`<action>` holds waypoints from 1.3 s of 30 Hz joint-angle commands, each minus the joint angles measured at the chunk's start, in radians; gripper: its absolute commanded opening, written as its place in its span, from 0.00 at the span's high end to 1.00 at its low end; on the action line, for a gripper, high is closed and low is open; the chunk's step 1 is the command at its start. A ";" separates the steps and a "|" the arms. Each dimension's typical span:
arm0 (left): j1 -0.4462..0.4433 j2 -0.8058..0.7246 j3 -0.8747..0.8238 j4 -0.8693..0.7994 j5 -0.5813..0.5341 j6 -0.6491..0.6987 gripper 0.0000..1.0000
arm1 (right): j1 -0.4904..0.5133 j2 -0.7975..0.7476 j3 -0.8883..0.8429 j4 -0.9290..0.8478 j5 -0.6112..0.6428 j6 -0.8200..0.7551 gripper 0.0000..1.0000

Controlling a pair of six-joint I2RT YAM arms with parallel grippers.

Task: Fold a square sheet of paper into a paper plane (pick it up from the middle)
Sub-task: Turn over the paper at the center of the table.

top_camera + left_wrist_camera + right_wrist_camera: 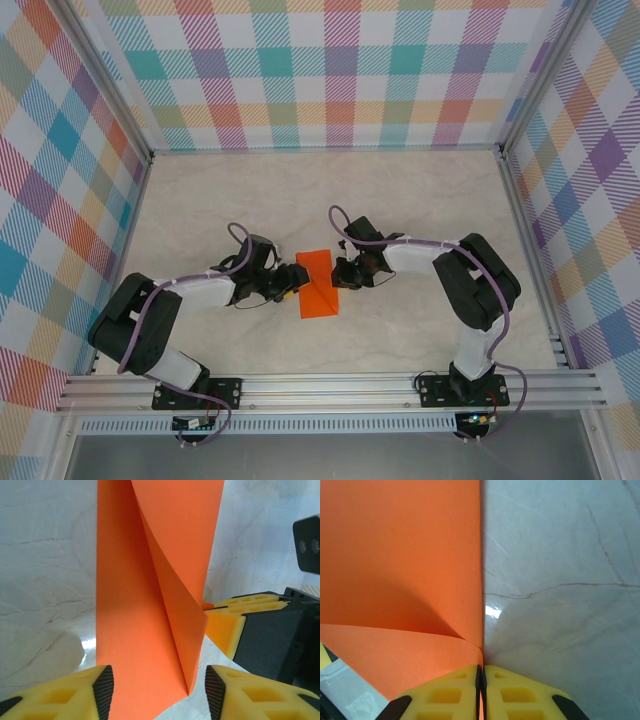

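square sheet of paper (318,285): bright orange, curled over in a loose flap on the table (420,200) between both grippers | right gripper (481,680): pressed together, pinching the flap's edge at its tips, likely to carry it across for a fold | left gripper (159,685): fingers spread, straddling the paper's near end, apparently ready to steady it

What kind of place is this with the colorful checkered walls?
Most likely a robot test booth, not a home: checked wall panels on a metal frame box in a marble-look table, and a left arm and right arm are bolted at its edge, handling an orange sheet of paper.
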 commanded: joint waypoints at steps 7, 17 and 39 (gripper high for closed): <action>-0.028 0.059 0.073 0.046 0.039 0.010 0.51 | -0.004 -0.001 -0.011 0.016 -0.013 0.011 0.89; -0.045 0.128 0.124 0.027 0.018 0.009 0.56 | -0.003 -0.013 -0.017 0.011 -0.013 0.022 0.83; -0.045 0.038 0.234 -0.257 -0.097 0.161 0.95 | -0.008 -0.503 -0.098 -0.278 0.462 0.135 0.18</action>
